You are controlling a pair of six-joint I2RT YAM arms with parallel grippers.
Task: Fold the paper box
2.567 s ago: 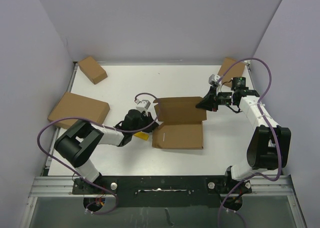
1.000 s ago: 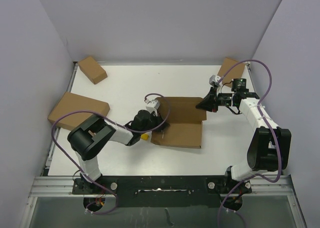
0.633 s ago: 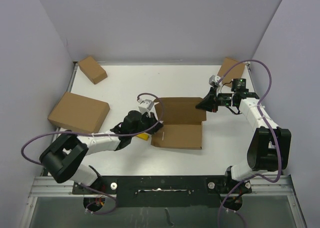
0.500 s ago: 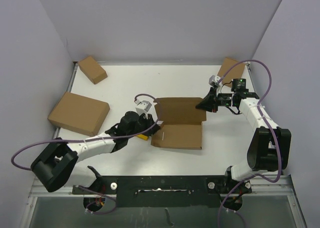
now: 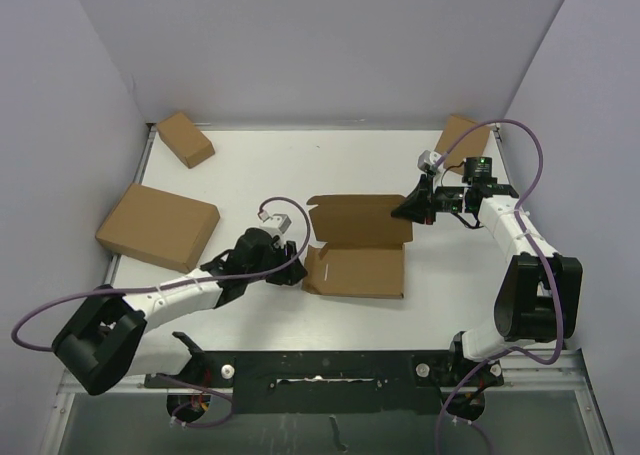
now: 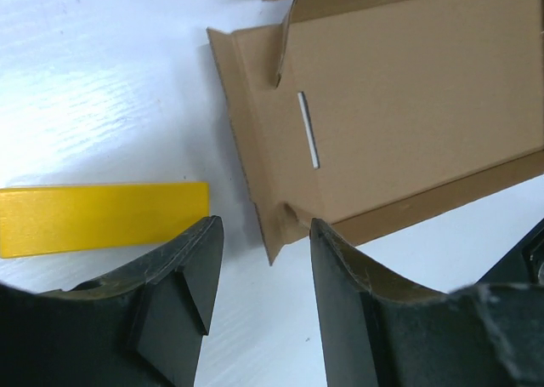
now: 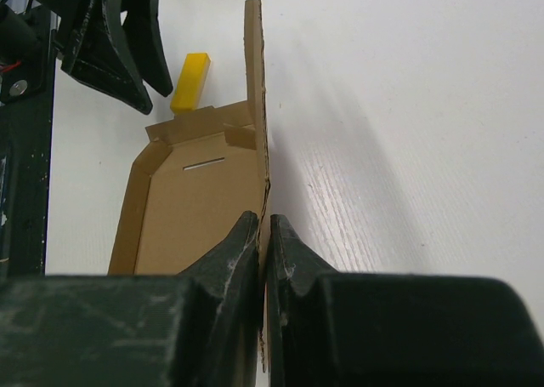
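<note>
Currently the paper box (image 5: 358,265) is laid open on the table (image 5: 250,165), its far panel (image 5: 360,215) pinched and raised by the right end effector (image 7: 262,224). The left end effector (image 6: 259,234) is held parted and empty beside the left side flap (image 6: 255,140), which should be raised next.

paper box (image 5: 362,270): plain brown | block (image 6: 102,219): yellow | table (image 5: 330,165): white | walls (image 5: 320,45): pale lilac

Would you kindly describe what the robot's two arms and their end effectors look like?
The left arm and right arm have white shells with black joints; a purple cable loops along each. The left end effector and right end effector have black, tapered fingers.
</note>
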